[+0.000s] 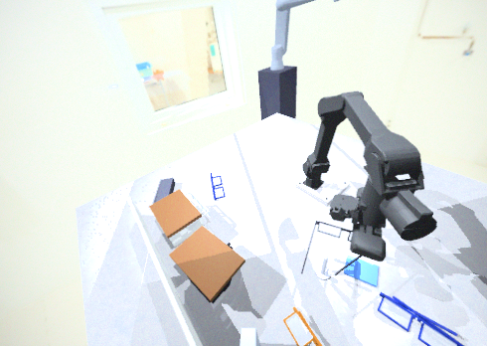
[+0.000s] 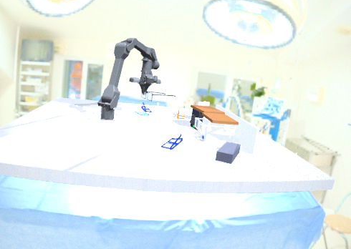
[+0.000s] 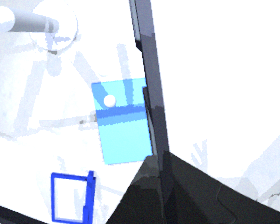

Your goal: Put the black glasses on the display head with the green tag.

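The pincer (image 1: 367, 243) (image 2: 144, 95) (image 3: 159, 163) is closed on the black glasses (image 1: 309, 248) (image 2: 166, 95) (image 3: 155, 65), held above the tabletop (image 1: 263, 219) (image 2: 107, 147); in the exterior view their temples reach rightward from it, toward the brown boards (image 1: 208, 263) (image 2: 219, 117). Farther off, the green tag (image 2: 194, 126) shows as a speck under a board; the nose and ears it belongs to are too obscured to make out.
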You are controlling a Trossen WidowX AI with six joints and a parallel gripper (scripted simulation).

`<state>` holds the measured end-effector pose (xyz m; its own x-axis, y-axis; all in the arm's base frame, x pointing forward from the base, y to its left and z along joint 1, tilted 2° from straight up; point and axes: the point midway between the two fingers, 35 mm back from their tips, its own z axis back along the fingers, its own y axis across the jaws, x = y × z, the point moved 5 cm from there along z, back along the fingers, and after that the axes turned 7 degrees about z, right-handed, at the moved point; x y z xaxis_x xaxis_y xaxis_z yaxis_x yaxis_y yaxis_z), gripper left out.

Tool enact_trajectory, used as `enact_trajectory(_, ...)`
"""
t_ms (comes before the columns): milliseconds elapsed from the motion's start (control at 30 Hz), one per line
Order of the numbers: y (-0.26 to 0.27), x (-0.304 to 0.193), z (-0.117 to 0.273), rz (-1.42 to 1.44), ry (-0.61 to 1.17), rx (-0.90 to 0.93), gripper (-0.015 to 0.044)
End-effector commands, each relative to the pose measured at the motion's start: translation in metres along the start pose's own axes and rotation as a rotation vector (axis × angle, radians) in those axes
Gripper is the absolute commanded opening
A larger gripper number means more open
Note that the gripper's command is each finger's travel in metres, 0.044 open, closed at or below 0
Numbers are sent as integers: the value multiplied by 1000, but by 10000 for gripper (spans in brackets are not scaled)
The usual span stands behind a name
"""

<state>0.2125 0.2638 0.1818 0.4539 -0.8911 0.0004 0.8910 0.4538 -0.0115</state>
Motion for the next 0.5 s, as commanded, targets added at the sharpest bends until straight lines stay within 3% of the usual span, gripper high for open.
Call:
enact_trajectory(0, 2, 24, 2, -1, 1, 6, 0)
enact_trajectory(200, 4, 56, 2, -1, -2, 6, 0)
enact_trajectory(467, 5, 57, -5, -1, -2, 6, 0)
